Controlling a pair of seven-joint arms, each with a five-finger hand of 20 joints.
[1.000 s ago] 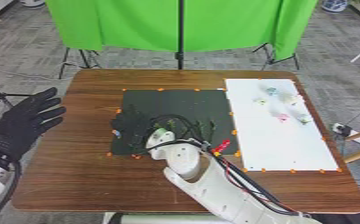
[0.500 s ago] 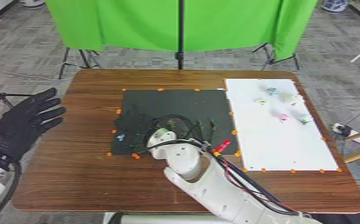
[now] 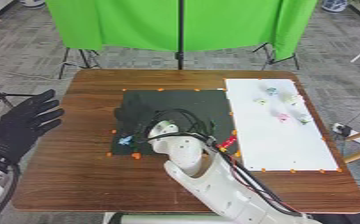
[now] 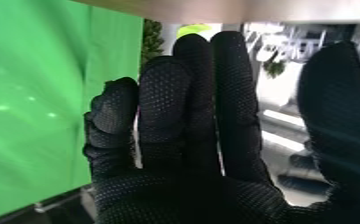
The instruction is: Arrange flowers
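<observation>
Blue flower sits at the dark mat's left side, toward the corner nearest the robot. A second group is on the white mat, in the half farther from the robot: another blue bloom, a yellowish bloom nearer the dark mat, a white bloom toward the outer edge, and, closer to the robot, a pink bloom just beside a pale bloom. These blooms are small in the head view; details of their stems cannot be told.

Right hand is above the left part of the dark mat, near the blue flower. Contact between the two cannot be confirmed. In the right wrist view its fingers are extended and close together, with the thumb well apart: a wide hand, nothing seen in its grasp. The right arm crosses the near edge and the dark mat, black cables along it and a red piece at its side.

Left hand is beside the left edge of the counter, fingers straight and slightly spread, holding nothing.

Both mats lie side by side, with orange markers along their edges. Beyond the counter hang a green curtain and a black pole; the floor is grey.
</observation>
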